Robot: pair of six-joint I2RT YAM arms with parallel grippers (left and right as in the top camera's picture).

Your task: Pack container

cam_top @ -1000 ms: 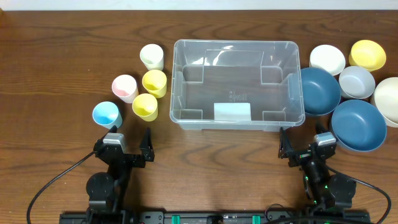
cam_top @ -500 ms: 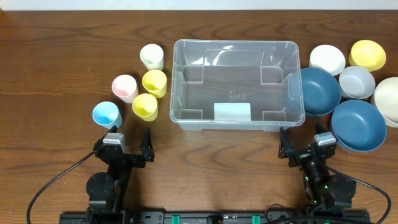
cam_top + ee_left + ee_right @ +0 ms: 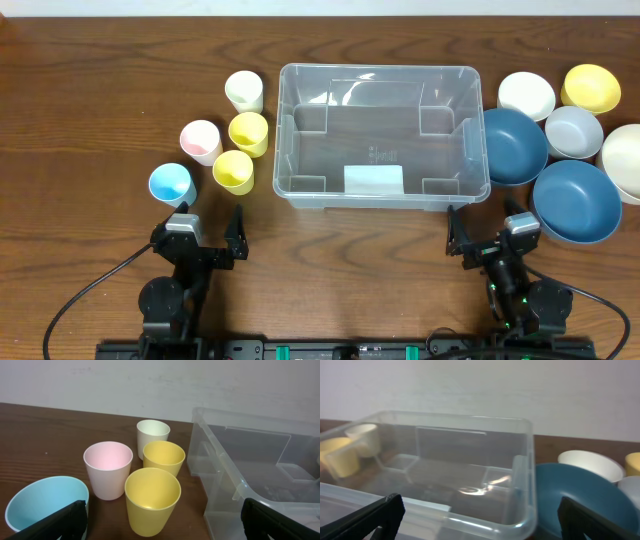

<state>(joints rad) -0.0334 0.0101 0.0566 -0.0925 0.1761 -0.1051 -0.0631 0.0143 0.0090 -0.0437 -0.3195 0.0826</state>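
Looks like a robot test room or lab, not a home. Shown by a brown wooden table (image 3: 90,90) against a bare white wall (image 3: 150,385), two black robot arms (image 3: 178,270) fixed on a black rail (image 3: 320,350) with a cable (image 3: 80,295) trailing off, and plastic cups (image 3: 240,150) and bowls (image 3: 575,200) set out in neat groups.

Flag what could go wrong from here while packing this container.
The pink cup and front yellow cup stand crowded close together; the wide-open left end effector could topple a neighbour while reaching for one. The dark blue bowl nearest the container seems to rest against its right wall, so lifting it might shove the bin.
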